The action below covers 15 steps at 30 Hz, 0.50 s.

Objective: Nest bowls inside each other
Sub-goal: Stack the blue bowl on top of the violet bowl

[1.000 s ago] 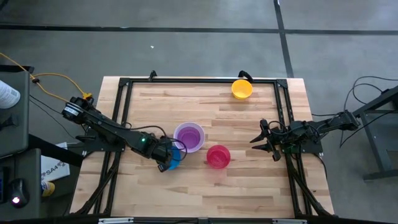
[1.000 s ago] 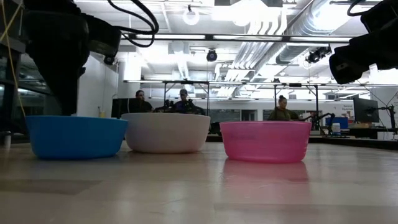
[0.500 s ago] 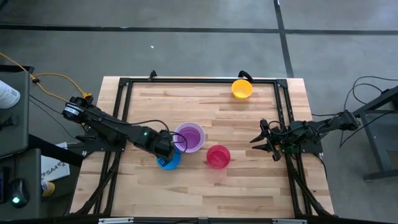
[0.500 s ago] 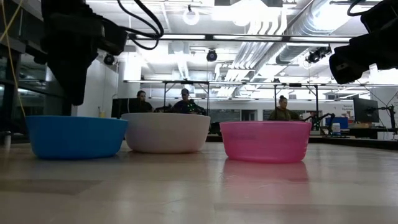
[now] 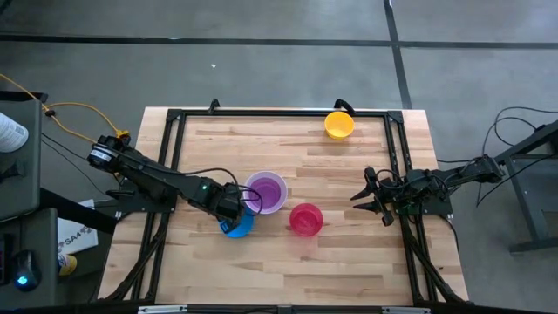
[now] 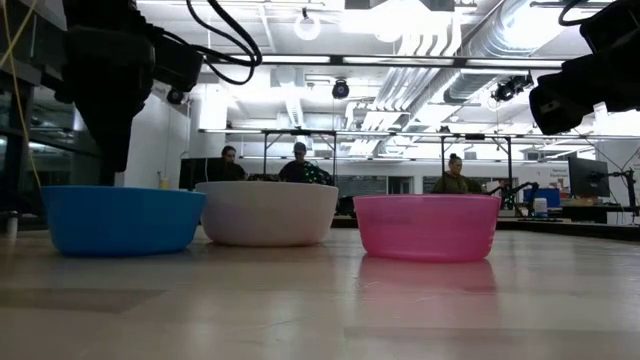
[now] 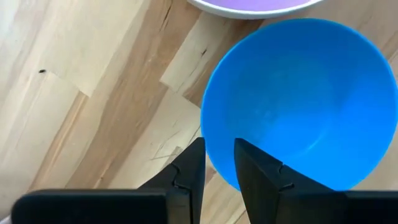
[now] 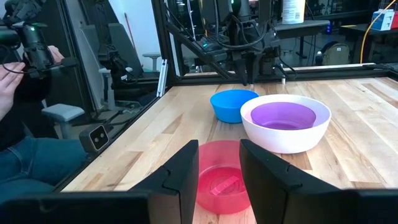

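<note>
A blue bowl [image 5: 240, 228] [image 7: 298, 106] rests on its base at the table's near left, with my left gripper [image 5: 232, 216] [image 7: 219, 155] pointing steeply down at its far-left rim and part open above it. Just beyond it, a purple bowl [image 5: 266, 192] sits nested in the white bowl [image 8: 286, 140]. A red bowl [image 5: 306, 219] stands to their right, and a yellow-orange bowl [image 5: 339, 124] stands at the far edge. At the right edge my right gripper [image 5: 362, 194] [image 8: 219, 162] waits, open and level. My left gripper has its two fingers above the blue bowl's rim [image 7: 210, 163] on its far-left side, not yet around it. The fingers come from above, pointing steeply down. The bowl stands upright with its base on the table.
A black frame rail [image 5: 174, 157] runs round the table's edge. Bare wood lies along the near edge and across the far half. People sit in the room behind the table, and a person's hand [image 8: 9, 68] holds a device beyond the table's edge.
My left gripper has tipped and swung a little toward the far edge above the blue bowl, so more of the bowl now shows in the high view. The blue bowl has stayed where it was.
</note>
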{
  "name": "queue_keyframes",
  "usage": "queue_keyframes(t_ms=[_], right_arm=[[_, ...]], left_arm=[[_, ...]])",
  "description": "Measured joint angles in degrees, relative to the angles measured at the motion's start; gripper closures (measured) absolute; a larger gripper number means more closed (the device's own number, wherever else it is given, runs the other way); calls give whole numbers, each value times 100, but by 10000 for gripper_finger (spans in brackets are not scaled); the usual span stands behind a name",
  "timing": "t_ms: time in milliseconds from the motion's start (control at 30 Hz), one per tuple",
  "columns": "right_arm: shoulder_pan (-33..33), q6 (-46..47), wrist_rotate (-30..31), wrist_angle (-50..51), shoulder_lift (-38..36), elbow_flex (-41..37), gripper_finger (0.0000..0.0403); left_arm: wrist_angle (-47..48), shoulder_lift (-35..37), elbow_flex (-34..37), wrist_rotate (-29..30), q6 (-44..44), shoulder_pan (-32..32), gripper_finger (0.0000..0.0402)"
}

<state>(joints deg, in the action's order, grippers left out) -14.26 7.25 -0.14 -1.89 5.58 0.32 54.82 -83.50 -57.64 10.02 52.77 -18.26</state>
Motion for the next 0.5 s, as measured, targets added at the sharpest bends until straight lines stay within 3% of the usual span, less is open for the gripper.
queue_keyframes(t_ms=[500], right_arm=[[0,0,-2,0,0,0,293]], left_arm=[[-241,-2,295,-43,0,0,317]])
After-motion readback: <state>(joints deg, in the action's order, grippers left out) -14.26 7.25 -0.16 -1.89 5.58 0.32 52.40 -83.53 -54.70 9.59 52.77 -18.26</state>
